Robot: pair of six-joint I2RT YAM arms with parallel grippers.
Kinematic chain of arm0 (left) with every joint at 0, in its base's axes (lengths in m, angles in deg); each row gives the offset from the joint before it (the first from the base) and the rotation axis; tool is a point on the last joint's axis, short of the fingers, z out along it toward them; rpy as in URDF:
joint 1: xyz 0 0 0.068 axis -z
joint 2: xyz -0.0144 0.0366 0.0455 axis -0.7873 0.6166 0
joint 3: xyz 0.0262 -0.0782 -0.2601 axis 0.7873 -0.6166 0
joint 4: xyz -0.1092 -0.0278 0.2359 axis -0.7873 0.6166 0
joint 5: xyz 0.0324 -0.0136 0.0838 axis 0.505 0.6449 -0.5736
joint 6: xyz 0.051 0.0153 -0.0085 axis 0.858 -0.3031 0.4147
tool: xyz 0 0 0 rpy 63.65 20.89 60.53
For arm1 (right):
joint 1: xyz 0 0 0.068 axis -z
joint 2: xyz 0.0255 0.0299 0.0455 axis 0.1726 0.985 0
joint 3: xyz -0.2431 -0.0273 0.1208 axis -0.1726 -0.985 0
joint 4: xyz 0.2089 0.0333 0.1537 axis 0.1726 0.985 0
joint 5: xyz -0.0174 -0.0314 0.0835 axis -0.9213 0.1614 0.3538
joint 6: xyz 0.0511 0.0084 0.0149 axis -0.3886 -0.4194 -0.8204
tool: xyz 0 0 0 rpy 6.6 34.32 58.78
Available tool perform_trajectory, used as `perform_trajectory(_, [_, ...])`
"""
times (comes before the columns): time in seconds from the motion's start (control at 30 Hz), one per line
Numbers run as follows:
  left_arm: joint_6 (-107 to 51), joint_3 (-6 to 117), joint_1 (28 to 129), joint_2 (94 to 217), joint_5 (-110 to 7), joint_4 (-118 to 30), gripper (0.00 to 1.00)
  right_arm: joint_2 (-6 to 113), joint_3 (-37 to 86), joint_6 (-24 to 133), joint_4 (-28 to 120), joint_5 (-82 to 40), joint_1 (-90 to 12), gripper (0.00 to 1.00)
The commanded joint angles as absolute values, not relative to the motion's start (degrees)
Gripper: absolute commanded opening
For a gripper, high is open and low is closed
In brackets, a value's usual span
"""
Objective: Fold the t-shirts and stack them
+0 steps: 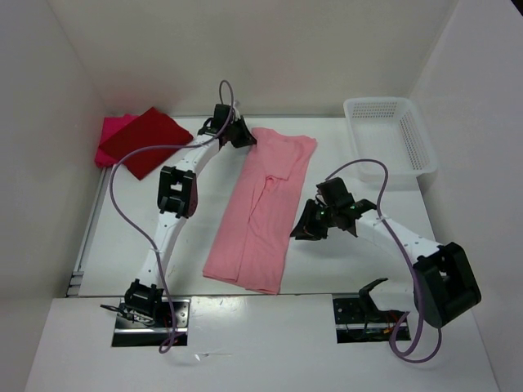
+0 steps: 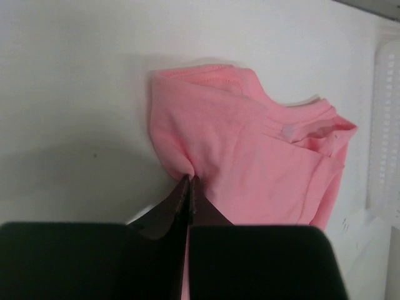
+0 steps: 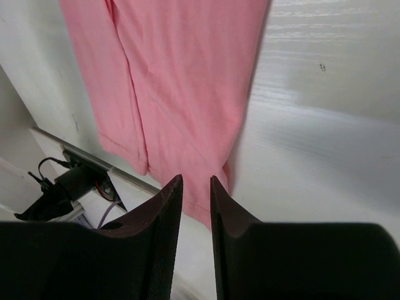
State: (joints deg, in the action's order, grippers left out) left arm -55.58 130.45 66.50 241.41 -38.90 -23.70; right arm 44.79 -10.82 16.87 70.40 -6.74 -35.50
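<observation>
slippage threatens: your left gripper pinches just a small tuck of the salmon-pink t-shirt lying lengthwise on the table; a hard pull may free it. your right gripper hangs part-open, empty, near its hem.

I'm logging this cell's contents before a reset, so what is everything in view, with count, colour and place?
salmon-pink t-shirt: one, light salmon pink, folded lengthwise into a long strip at the middle of the table
dark red t-shirt: one, dark red, folded, far left corner, lying on the magenta one
magenta t-shirt: one, bright magenta, far left corner, mostly covered
basket: one, white mesh, far right corner
table: one, white, under everything
arms: two, white and black with purple cables, bases at the near edge
left end effector: one, black, shut on the salmon-pink t-shirt's far left corner
right end effector: one, black, open, at that shirt's right edge
</observation>
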Motion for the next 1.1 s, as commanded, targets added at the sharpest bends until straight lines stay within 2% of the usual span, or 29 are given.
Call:
perform_trajectory(0.0, [-60.02,133.18,65.12,241.21,-41.56,-28.24,0.0,45.89,-8.11,17.64,69.75,-6.54,-34.72,0.3])
perform_trajectory(0.3, [-64.97,132.03,57.74,238.83,-45.08,-29.92,0.0,48.18,-9.17,18.69,68.7,-7.08,-34.11,0.31])
perform_trajectory(0.33, [-64.97,130.38,57.73,238.13,-45.08,-30.96,0.02,48.19,-8.65,19.22,68.7,-7.08,-34.11,0.31])
perform_trajectory(0.4, [-64.97,123.03,57.21,234.71,-43.59,-34.2,0.31,48.72,-8.12,19.22,68.7,-7.08,-34.11,0.31])
perform_trajectory(0.47, [-63.92,115.2,57.21,228.24,-42.01,-39.2,0.53,48.72,-8.11,19.22,68.7,-7.08,-34.11,0.36])
perform_trajectory(0.5, [-63.3,110.8,57.21,225.58,-42.01,-40.45,0.67,48.72,-8.11,19.22,67.92,-7.08,-34.11,0.36])
perform_trajectory(0.53, [-61.64,101.28,57.21,219.55,-42.01,-41.68,0.71,48.11,-8.64,18.7,67.91,-7.6,-34.11,0.36])
perform_trajectory(0.6, [-60.14,91.82,57.21,213.54,-44.28,-43.72,0.78,47.49,-9.17,17.99,66.07,-7.6,-34.11,0.36])
perform_trajectory(0.63, [-59.52,83.94,57.21,208.12,-44.9,-43.72,0.88,46.96,-10.82,17.29,65.37,-7.6,-34.8,0.37])
perform_trajectory(0.7, [-58.29,76.0,57.21,202.47,-46.13,-42.4,1.0,46.96,-12.85,15.89,63.26,-7.6,-37.17,0.37])
perform_trajectory(0.9, [-55.47,46.84,57.21,178.14,-42.02,-38.98,0.98,46.25,-17.78,9.74,57.38,-10.06,-42.62,0.37])
perform_trajectory(0.93, [-54.78,43.99,57.21,175.74,-42.01,-37.06,0.9,45.65,-17.78,9.12,56.75,-10.06,-42.63,0.37])
perform_trajectory(0.97, [-54.77,41.09,57.73,173.2,-41.22,-36.25,0.76,44.94,-18.57,7.72,56.75,-10.06,-43.41,0.37])
perform_trajectory(1.0, [-55.29,38.54,57.73,168.56,-41.21,-35.03,0.45,44.94,-19.27,7.71,55.88,-10.59,-44.21,0.37])
perform_trajectory(1.03, [-55.3,33.99,58.52,166.51,-41.21,-31.97,0.35,44.41,-19.28,7.01,54.74,-10.59,-44.21,0.37])
perform_trajectory(1.07, [-55.82,32.03,59.05,164.67,-42.17,-30.29,0.29,44.41,-19.89,6.22,54.72,-11.2,-45.17,0.37])
